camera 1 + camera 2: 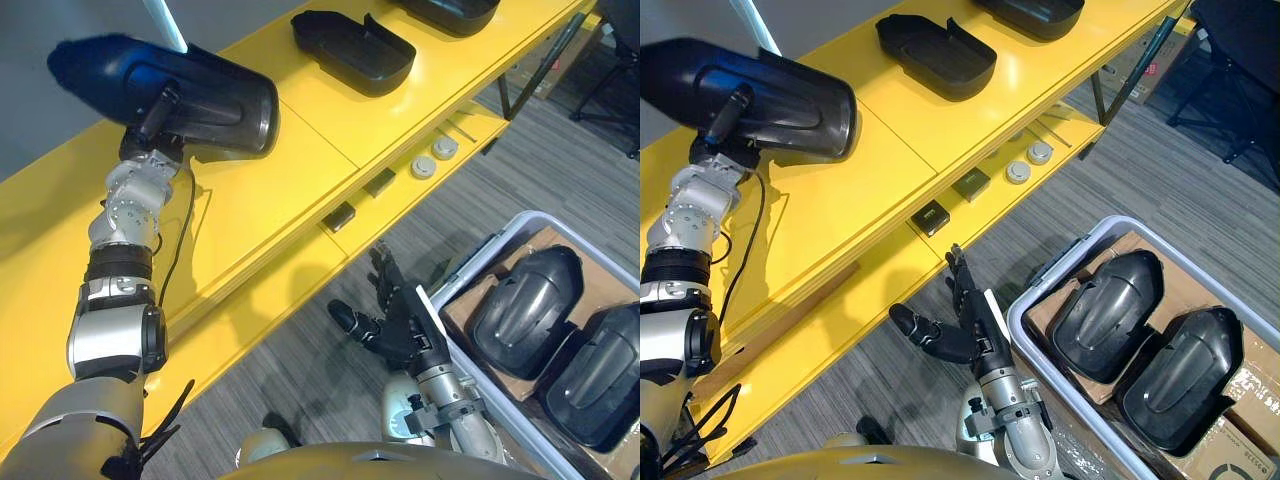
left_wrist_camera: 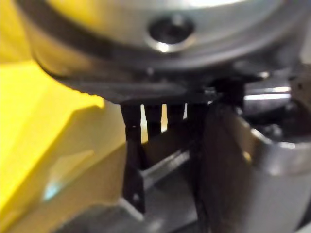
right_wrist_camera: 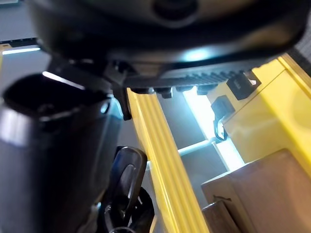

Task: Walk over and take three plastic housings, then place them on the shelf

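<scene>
Hanging low beside the grey tote (image 1: 1110,226), R hand (image 1: 965,338) is idle, fingers spread apart; two spare housings (image 1: 1105,300) (image 1: 1185,375) lie in the tote. Work is w/ L hand (image 1: 150,125): fingers clamped on the rim of the held black plastic housing (image 1: 205,95) over the yellow shelf (image 1: 300,165), contact can't tell. Best bet: level it, lower onto the bare yellow beneath, then release. Round caps (image 1: 424,166) & dark blocks (image 1: 340,215) sit on the lower ledge, clear of it. Two shelved housings (image 1: 355,45) (image 1: 450,10) lie farther along, well apart, so room looks OK.
</scene>
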You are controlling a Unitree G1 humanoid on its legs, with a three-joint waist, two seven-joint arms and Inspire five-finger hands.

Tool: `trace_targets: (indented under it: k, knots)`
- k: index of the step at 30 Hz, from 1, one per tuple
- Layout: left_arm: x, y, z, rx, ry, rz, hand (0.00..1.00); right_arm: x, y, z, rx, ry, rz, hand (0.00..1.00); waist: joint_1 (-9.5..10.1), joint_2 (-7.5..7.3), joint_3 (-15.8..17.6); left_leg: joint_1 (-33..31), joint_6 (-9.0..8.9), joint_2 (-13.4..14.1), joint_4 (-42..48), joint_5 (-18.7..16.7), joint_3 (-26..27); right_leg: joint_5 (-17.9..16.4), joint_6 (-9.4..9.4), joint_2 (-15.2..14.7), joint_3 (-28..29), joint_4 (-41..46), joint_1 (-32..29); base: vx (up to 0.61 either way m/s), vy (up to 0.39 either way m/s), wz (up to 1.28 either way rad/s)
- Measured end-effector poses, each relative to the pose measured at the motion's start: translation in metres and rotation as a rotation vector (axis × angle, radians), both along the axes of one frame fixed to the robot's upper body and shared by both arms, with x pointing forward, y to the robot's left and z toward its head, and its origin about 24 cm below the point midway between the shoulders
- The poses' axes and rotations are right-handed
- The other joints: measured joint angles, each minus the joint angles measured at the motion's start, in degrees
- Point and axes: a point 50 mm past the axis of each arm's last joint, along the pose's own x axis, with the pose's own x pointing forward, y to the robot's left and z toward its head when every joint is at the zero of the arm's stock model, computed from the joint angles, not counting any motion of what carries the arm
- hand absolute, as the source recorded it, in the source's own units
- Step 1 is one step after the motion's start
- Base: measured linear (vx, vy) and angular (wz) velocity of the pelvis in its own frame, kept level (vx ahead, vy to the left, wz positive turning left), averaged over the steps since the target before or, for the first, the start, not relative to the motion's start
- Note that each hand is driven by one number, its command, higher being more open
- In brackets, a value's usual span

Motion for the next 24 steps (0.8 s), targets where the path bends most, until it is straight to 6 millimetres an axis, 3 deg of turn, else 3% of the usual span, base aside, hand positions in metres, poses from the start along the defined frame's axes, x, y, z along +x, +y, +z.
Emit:
trace_targets:
  k: [8, 24]
  knots:
    - [-0.001, 0.006, 0.003, 0.194, 0.076, 0.037, 1.0, 0.001, 0.002, 0.0, 0.019, 0.005, 0.005, 1.0, -0.24, 0.1, 0.3, 0.1, 0.0, 0.3, 0.3, 0.0, 0.2, 0.1, -0.09, 0.2, 0.1, 0.1, 0.0, 0.0, -0.001, -0.01]
    - [-0.005, 0.022, -0.002, 0.401, 0.228, 0.046, 1.0, -0.003, 0.008, -0.003, 0.034, 0.026, 0.037, 1.0, -1.13, 0.21, 0.2, 2.5, 0.0, 0.2, -0.2, 0.0, 0.6, 0.1, -0.11, 0.3, 0.2, -0.1, 2.2, 0.0, 0.001, 0.0]
